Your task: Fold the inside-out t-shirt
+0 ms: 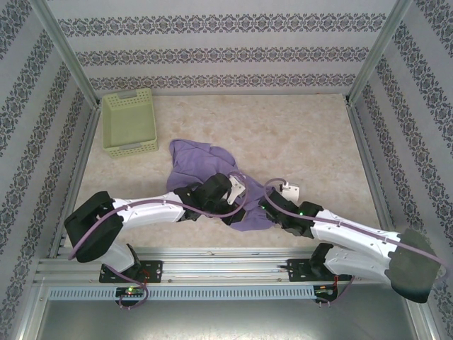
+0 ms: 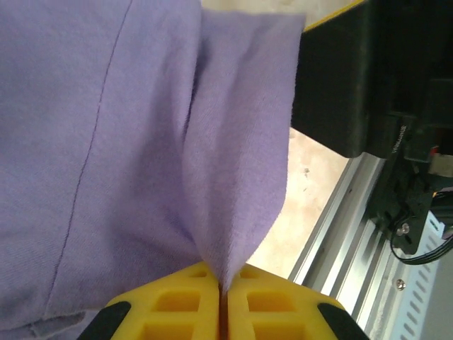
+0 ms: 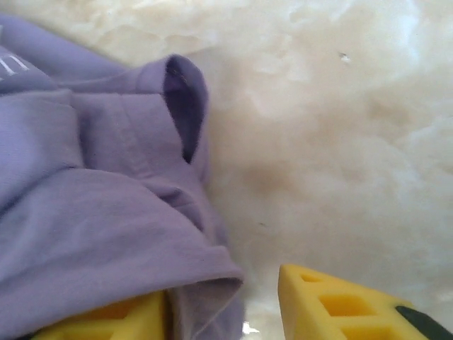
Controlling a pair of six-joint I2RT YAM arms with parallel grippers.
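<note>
Clenching left gripper (image 2: pixel 223 287) on soft lavender-purple cotton t-shirt (image 2: pixel 106 142); closing right gripper (image 3: pixel 226 304).
Judging it light, limp; pinching hems (image 3: pixel 134 145) likely best.

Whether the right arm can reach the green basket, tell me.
Probably not: the basket sits in the far left corner, with the left arm and t-shirt between it and the right gripper.

Left arm (image 1: pixel 148 210) covers the middle of the t-shirt (image 1: pixel 198 159) from above. One finger (image 3: pixel 106 322) of the right gripper (image 3: pixel 226 315) is mostly buried under cloth, and the white lettering (image 3: pixel 14 64) runs off-frame.
</note>
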